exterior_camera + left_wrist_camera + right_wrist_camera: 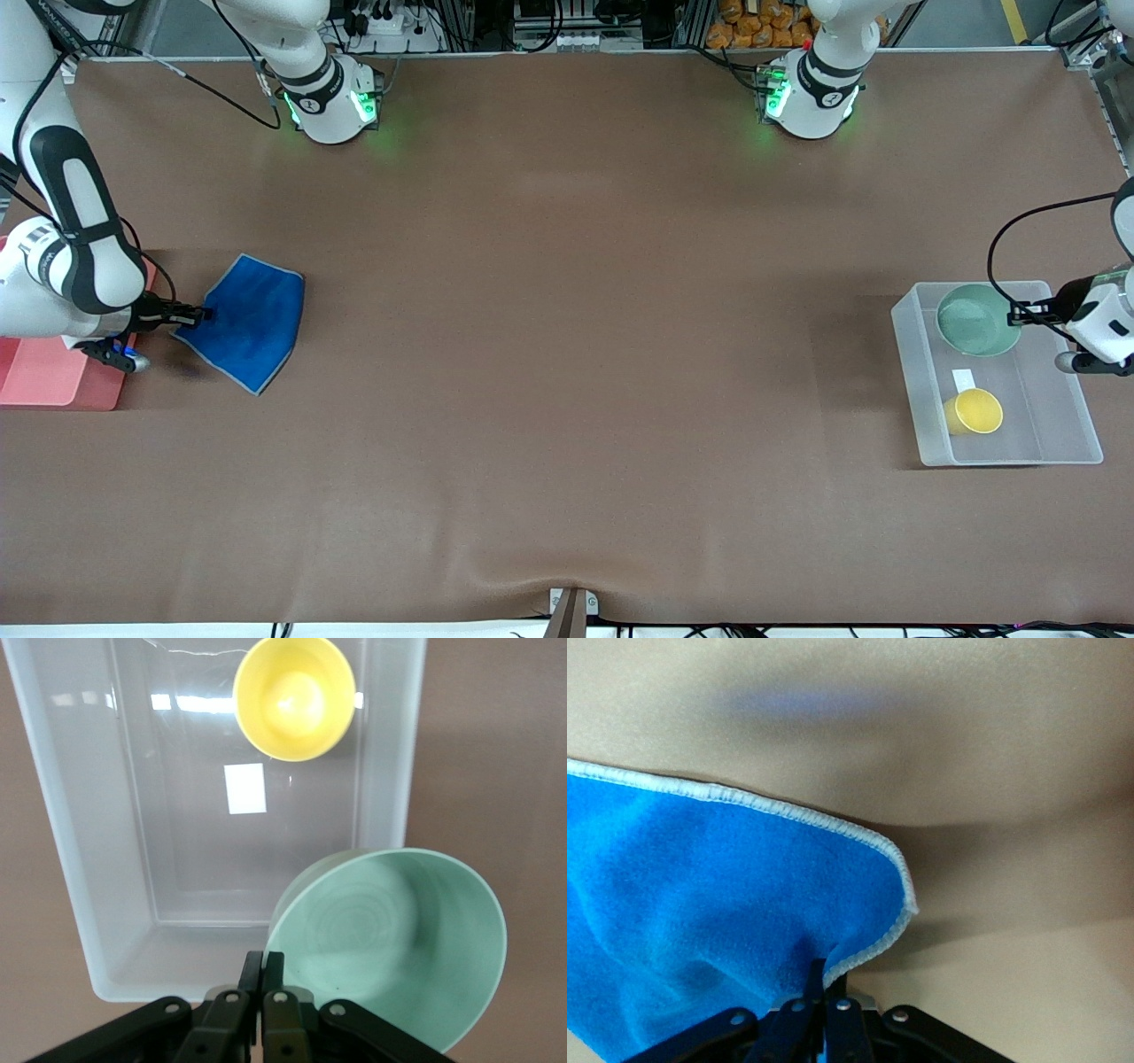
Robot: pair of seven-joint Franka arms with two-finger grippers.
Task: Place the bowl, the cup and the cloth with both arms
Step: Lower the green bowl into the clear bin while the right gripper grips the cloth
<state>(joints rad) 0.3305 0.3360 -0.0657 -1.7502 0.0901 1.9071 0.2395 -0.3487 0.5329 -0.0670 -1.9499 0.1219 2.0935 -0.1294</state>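
Front view, lower right of the frame: a clear rectangular plastic bin holds the small round yellow cup upright, with a white label nearby (stuck on the bin floor). At mid-left, the soft bright blue square cloth lies mostly flat, one edge pinched in the closed right gripper beside a pink tray. The left gripper, fingers clamped, holds the pale mint-green round bowl by its rim, tilted over the bin.
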